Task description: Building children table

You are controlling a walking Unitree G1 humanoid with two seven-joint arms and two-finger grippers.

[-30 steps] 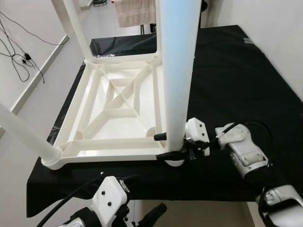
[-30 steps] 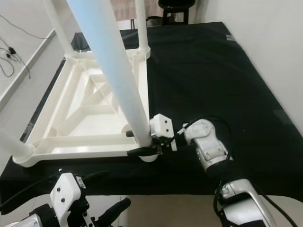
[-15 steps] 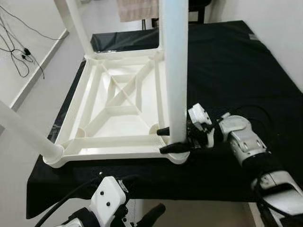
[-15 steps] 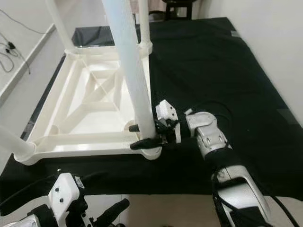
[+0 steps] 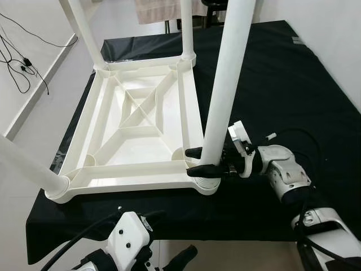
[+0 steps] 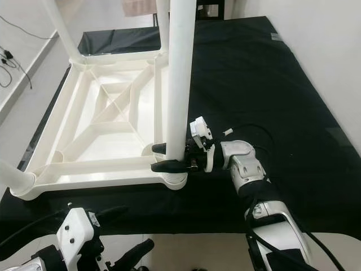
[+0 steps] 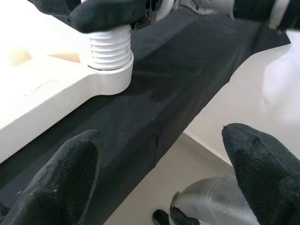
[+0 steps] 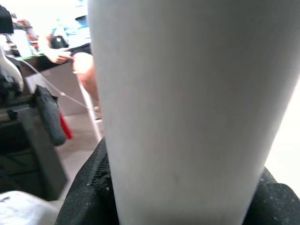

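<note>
White plastic children's table top lies upside down on a worktop draped in black cloth, ribbed underside with a cross brace facing up. White round plastic legs stand in three corners: far-left leg, far-right leg, near-left leg leaning out toward the robot's left. Fourth white leg stands at the near-right corner, tilted slightly, its foot on the threaded white socket of the table top.

Right gripper reaches in from the right at worktop level, jaws pinching the base of the fourth leg just above the socket, one black finger on each side. In the right wrist view that leg is right up against the camera.

Left gripper hangs low in front of the worktop's near edge, below the near-right corner, jaws spread wide, touching nothing.

Black cables hang against the pale wall to the left.
</note>
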